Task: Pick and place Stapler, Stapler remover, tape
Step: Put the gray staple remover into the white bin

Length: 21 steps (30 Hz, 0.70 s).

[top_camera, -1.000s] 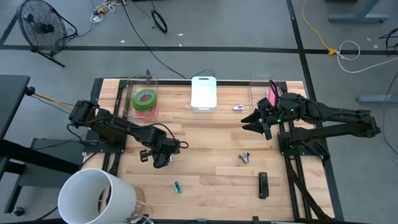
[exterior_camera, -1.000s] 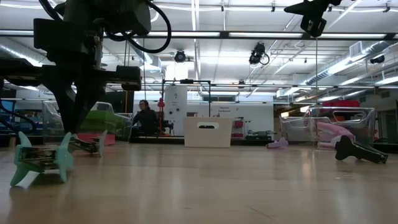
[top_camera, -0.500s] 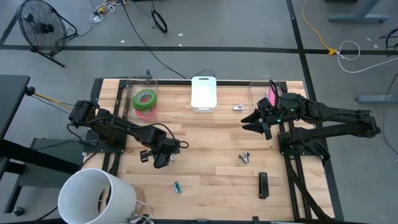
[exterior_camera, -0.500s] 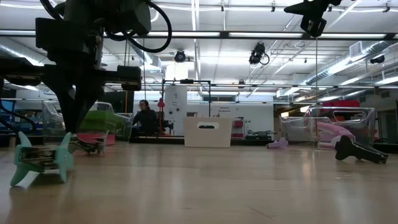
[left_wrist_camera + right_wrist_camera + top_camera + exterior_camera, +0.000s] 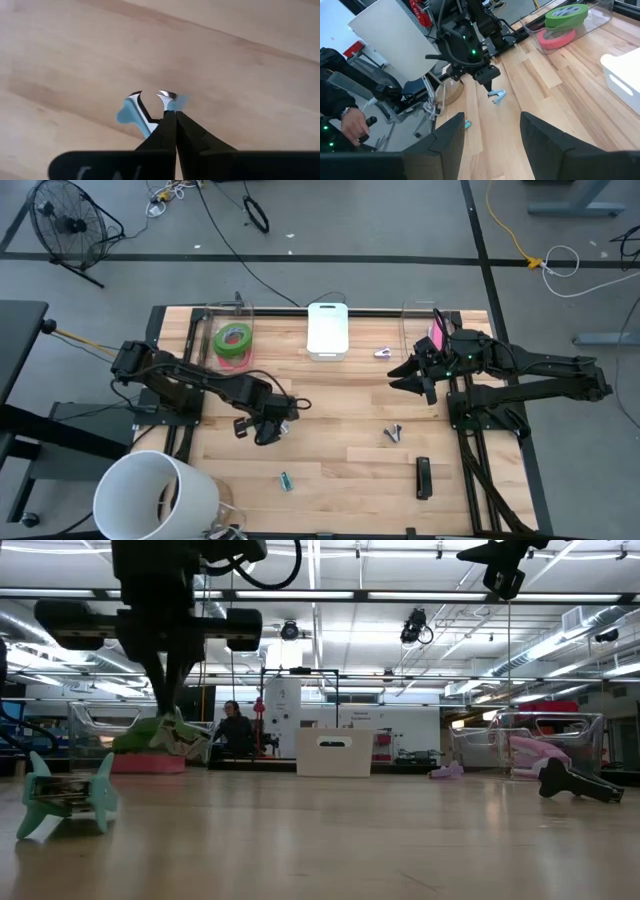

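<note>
Three staple removers lie loose in your high view: a teal one near the counter front edge, another right of centre beside the black stapler, a purple one farther back; the white bin stands at the back. The left gripper hangs mid-counter, fingers clamped on a light-blue staple remover. Your low view shows it clear of the wood. In the right wrist view, green and pink tape sits in its clear tray; the right gripper waits with fingers parted, holding nothing.

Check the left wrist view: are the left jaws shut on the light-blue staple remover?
Yes: the left gripper pinches the light-blue staple remover, jaws closed.
</note>
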Tool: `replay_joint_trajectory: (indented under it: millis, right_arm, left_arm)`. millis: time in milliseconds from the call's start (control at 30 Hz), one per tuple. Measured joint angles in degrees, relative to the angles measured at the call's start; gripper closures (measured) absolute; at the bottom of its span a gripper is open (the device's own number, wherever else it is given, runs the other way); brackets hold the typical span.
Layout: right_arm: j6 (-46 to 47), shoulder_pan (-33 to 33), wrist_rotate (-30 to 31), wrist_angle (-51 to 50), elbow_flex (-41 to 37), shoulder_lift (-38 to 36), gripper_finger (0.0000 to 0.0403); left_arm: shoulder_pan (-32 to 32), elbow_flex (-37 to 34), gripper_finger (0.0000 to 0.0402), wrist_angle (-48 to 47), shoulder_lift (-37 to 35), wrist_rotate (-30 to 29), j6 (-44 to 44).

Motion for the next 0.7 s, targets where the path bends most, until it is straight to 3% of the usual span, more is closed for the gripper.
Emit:
replay_joint_trajectory:
  millis: [300,700]
  right_arm:
    - [-0.02,0.01,-0.44,0.00,0.00,0.00,0.0213]
    - [-1.05,0.00,-0.44,0.00,0.00,0.00,0.0213]
  left_arm:
    - [3.11,3.72,0.0401,-0.36,-0.01,-2.56,0.14]
    - [13.30,10.55,0.0401,-0.06,-0.02,-5.06,0.43]
